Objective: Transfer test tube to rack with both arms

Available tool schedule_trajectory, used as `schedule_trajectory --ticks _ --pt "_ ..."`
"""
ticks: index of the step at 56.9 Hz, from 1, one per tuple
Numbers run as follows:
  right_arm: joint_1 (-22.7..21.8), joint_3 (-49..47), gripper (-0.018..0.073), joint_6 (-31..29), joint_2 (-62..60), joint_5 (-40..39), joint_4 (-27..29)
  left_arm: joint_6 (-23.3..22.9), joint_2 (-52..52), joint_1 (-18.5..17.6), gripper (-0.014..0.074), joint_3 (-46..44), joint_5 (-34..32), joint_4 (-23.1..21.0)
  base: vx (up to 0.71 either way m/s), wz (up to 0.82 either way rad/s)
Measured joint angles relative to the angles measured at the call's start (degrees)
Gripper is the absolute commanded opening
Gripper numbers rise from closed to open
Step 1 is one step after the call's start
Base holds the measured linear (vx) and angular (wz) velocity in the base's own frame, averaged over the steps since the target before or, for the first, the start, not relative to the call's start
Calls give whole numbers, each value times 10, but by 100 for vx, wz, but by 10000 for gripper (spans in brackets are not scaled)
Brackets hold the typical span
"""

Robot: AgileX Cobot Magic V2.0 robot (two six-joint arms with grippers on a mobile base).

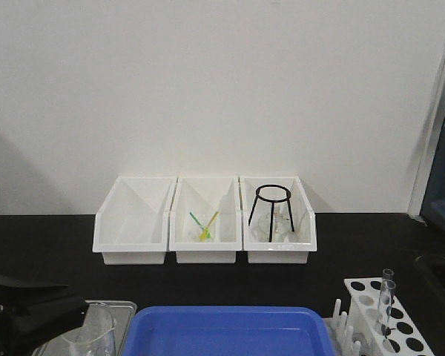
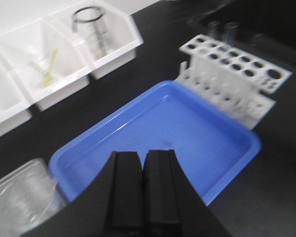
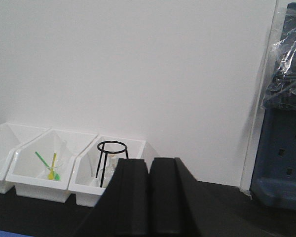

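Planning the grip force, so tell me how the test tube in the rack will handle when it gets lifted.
The test tube looks like thin clear glass, so probably fragile and slippery; squeeze gently. It stands upright in a hole of the rack, so a straight vertical pull likely frees it, while a sideways tug might tip the light-looking rack. Being round and slim, it would likely roll if laid down.

Left gripper [image 2: 143, 163]: two flat, matte black fingers [image 2: 124, 190] of rectangular block shape, square-cut at the tips, widening behind the fingers into sloped black shoulders. No cables or markings visible.

Right gripper [image 3: 149, 170]: same pattern, two matte black slab fingers [image 3: 164, 197] with rounded upper corners, flared black housing on either side below the fingers.

Left arm [image 1: 26, 311]: glossy black angular casing, partly in view; detail too dark to tell.
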Motion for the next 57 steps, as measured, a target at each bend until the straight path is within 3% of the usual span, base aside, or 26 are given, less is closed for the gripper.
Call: schedule_trajectory --ticks 9,42,49,57 --pt "0 0 -10 55 -3 -3 -67 46 0 0 -7 0 -39 -55 0 0" --pt "0 0 -10 59 -3 -5 -84 52 0 0 -7 0 -42 -60 0 0" --pt "0 0 -10 59 -3 -5 -84 67 -5 6 -7 1 -47 -22 0 0" --pt "0 0 -10 59 -3 -5 -84 70 -58 67 -7 67 -83 30 0 0"
